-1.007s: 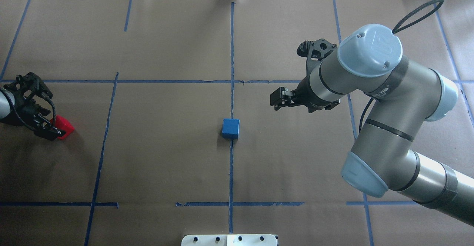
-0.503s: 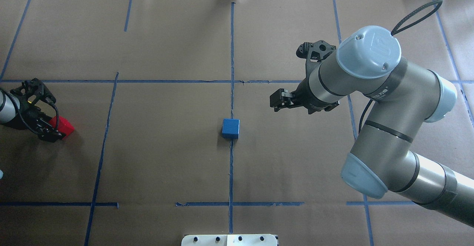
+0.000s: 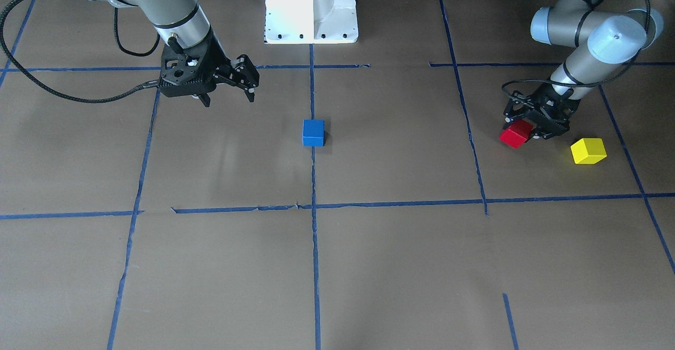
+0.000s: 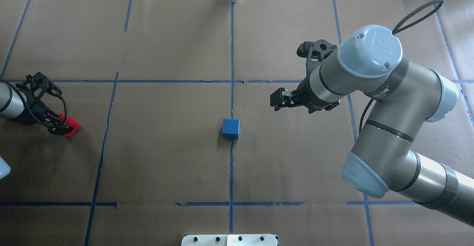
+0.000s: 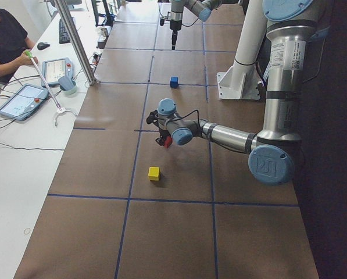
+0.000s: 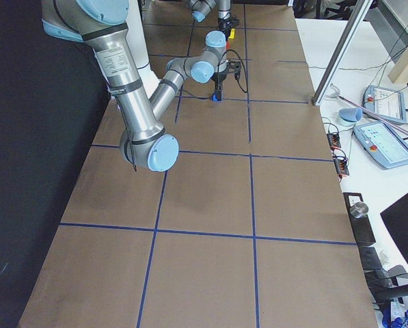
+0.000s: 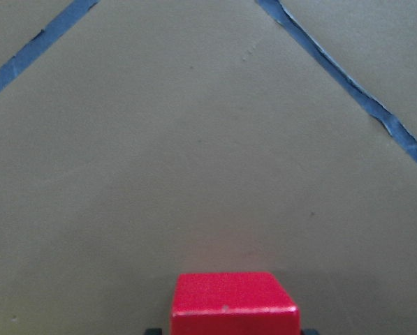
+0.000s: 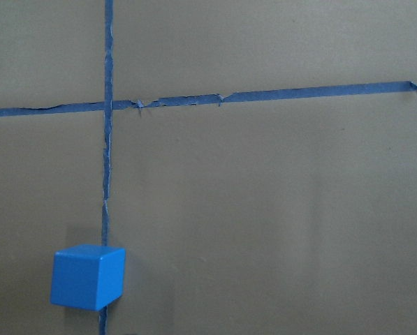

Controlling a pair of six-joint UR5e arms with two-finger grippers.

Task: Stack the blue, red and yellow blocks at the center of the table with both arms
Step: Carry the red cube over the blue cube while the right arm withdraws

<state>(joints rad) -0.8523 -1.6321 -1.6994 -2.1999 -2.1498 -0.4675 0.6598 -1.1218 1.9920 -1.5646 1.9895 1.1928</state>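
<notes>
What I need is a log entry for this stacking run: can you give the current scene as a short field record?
blue matte cube: on the centre tape line of the brown taped table, nothing on it
red matte cube: tilted, clamped in the left gripper, far to the robot's left
yellow matte cube: on the table near the red one, apart, ungrasped
right gripper: open, empty, not touching the blue matte cube
stack: not begun

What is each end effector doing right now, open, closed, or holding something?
Left end effector: closed on the red block.
Right end effector: open, holding nothing.
</notes>
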